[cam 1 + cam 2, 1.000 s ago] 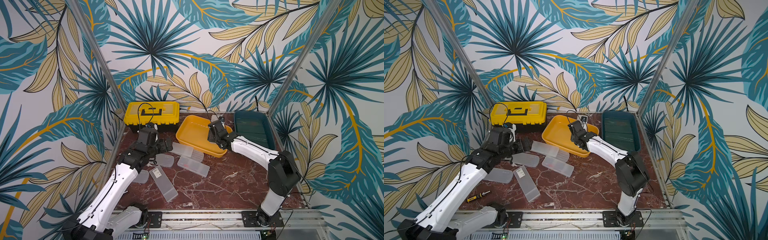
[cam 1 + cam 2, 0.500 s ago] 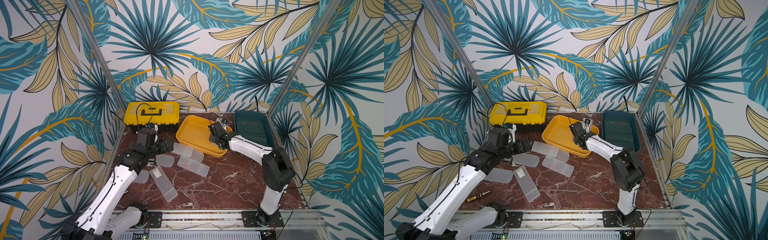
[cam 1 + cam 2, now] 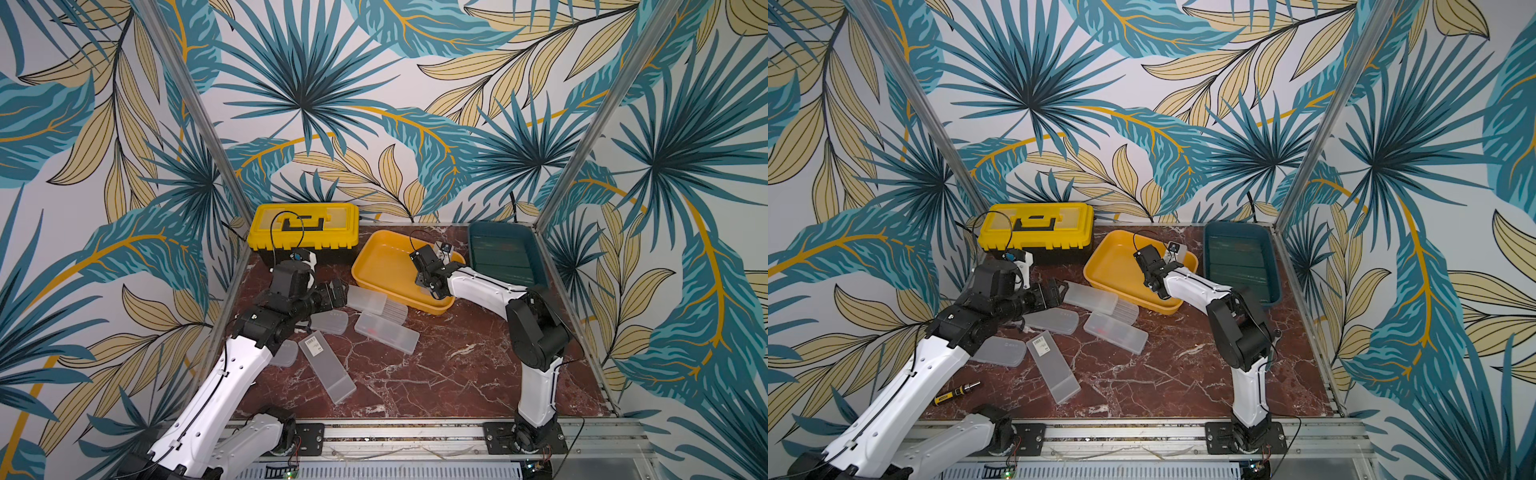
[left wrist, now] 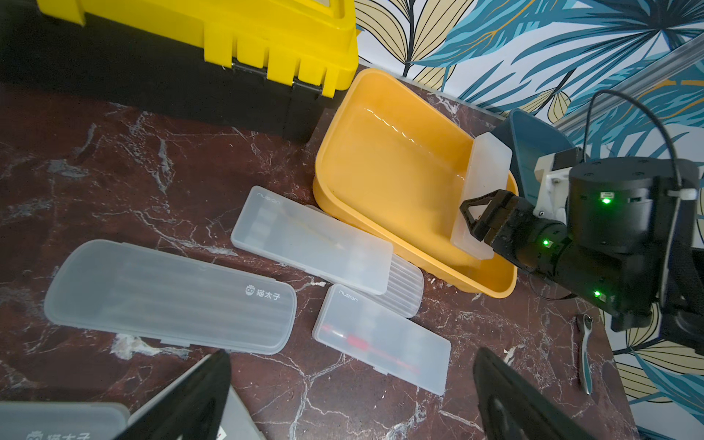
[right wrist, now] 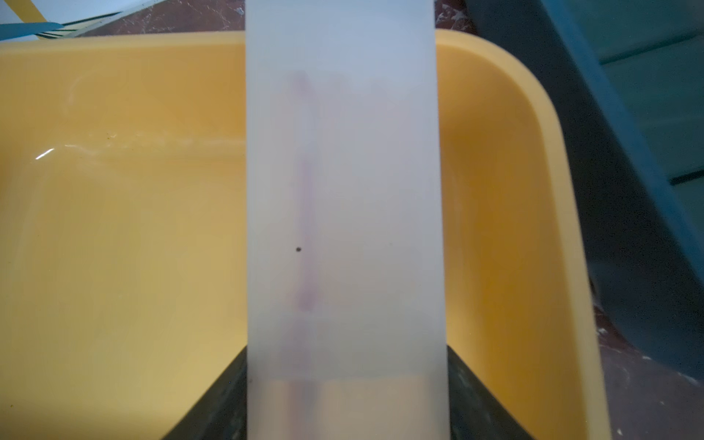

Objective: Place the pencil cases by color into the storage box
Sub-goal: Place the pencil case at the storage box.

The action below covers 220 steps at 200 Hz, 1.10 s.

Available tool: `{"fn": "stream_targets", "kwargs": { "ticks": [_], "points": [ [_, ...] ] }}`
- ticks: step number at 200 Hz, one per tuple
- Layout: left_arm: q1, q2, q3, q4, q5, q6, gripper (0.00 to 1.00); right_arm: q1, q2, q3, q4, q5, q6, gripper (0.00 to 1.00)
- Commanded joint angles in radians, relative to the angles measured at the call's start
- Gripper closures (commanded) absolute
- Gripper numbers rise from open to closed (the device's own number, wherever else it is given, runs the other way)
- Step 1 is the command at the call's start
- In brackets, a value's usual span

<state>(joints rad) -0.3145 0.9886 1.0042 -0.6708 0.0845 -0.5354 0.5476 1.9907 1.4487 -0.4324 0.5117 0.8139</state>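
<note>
Six frosted pencil cases (image 3: pixel 386 337) lie scattered on the red marble surface (image 3: pixel 436 374) in both top views, the barcode case (image 3: pixel 328 368) nearest the front edge. The left claw (image 3: pixel 336 291) hangs spread wide and empty just beside the cases, in front of the yellow toolbox (image 3: pixel 303 226). The right claw (image 3: pixel 430 286) reaches over the yellow tray (image 3: pixel 386 266), on the side next to the green tray (image 3: pixel 471 249); from above, what it grips is hard to make out. Dark green cases (image 3: pixel 1237 257) lie side by side inside the green tray. A small screwdriver (image 3: pixel 957 388) rests near the front left corner of the surface in a top view.

From the left wrist, the right claw is seen clamped on the held case (image 4: pixel 482 198), a frosted one taken near one end. This case lies over the yellow tray, along the wall nearest the green tray. Whether it touches the tray cannot be told. The left claw's own dark fingers (image 4: pixel 190 400) stand far apart with nothing between them.

From the right wrist, the held case fills the middle of the frame, squeezed between two dark fingers at its long edges. A faint purple shape shows through the plastic. The yellow tray lies beneath it, the green tray beside.
</note>
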Motion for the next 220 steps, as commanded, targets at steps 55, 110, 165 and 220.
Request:
{"fn": "stream_targets", "kwargs": {
  "ticks": [55,110,165,220],
  "points": [
    [0.003,-0.028,-0.038,0.01,0.035,-0.012,0.0,0.001,0.038,0.005,-0.089,0.014,0.07,0.43],
    [0.004,0.0,-0.035,0.033,0.076,-0.023,0.0,0.002,0.109,0.065,-0.146,0.015,0.071,0.42],
    [0.004,0.007,-0.051,0.051,0.083,-0.025,0.0,0.005,0.149,0.173,-0.189,0.012,0.054,0.27],
    [0.003,0.025,-0.019,0.05,0.041,-0.011,0.0,0.005,0.025,0.177,-0.177,0.047,-0.009,0.15]
  ]
}}
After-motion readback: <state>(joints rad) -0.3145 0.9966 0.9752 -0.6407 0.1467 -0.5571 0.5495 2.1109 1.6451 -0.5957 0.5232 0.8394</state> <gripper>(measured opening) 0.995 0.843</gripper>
